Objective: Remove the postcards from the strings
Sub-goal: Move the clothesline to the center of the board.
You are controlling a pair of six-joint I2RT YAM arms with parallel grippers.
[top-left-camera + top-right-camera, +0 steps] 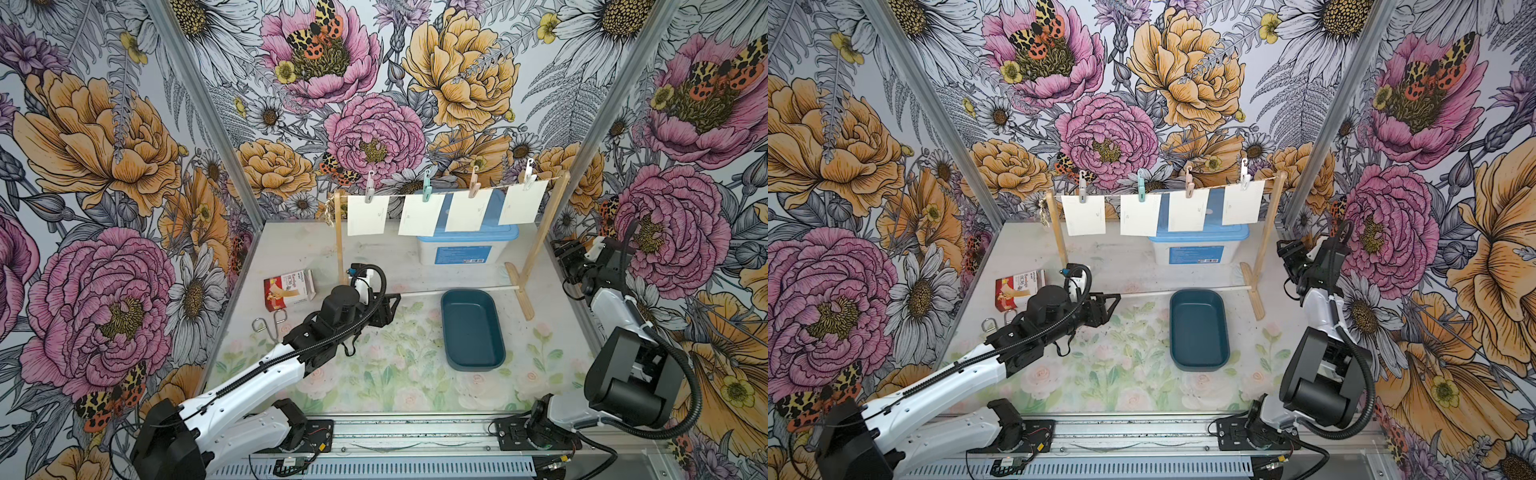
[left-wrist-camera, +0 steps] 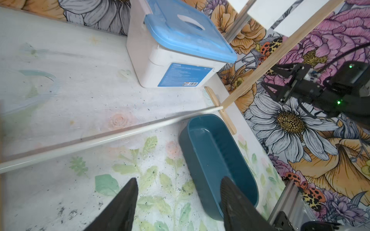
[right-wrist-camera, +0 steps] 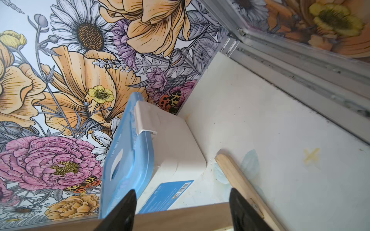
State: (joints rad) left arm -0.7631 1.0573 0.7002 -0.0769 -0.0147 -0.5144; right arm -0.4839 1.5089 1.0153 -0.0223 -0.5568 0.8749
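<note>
**Status.** All four plain white rectangular paper postcards [image 1: 368,216] hang on the thin beige twisted twine [image 1: 397,195]. The twine is strung between two light wooden upright posts [image 1: 338,237] at the back of the table. Each card is pinched at its top edge by one pastel plastic clothespin [image 1: 427,185]. None is off yet.

**Tools.** Your left gripper [image 2: 179,179] hovers well above the table, near the thin white rod [image 2: 100,138], with its jaws apart and nothing between them. Your right gripper [image 3: 182,191] is out beside the right-hand post, well below the line, and its jaws are also apart. In its wrist view a strip of wood crosses behind the fingertips, but I see no clamp on it.

**Handling (judgement).**
- Expect the cards to be very light and thin. They should be stiff enough to hang flat, but easy to crease or to tear at the pinned edge.
- The twine has give and the stand looks light. A hard tug would probably drag the whole frame rather than free a card.

**Where to hold.**
- Take a card by a lower corner or side edge, flat between the pads and well clear of the pin.
- Safer still, use one gripper to squeeze the pin's tail above the twine while the other draws the card down.
- The right-most card [image 1: 524,202] lies nearest your right arm.
- The dark teal oval plastic tub [image 1: 473,332] in front looks a likely drop spot.
</note>
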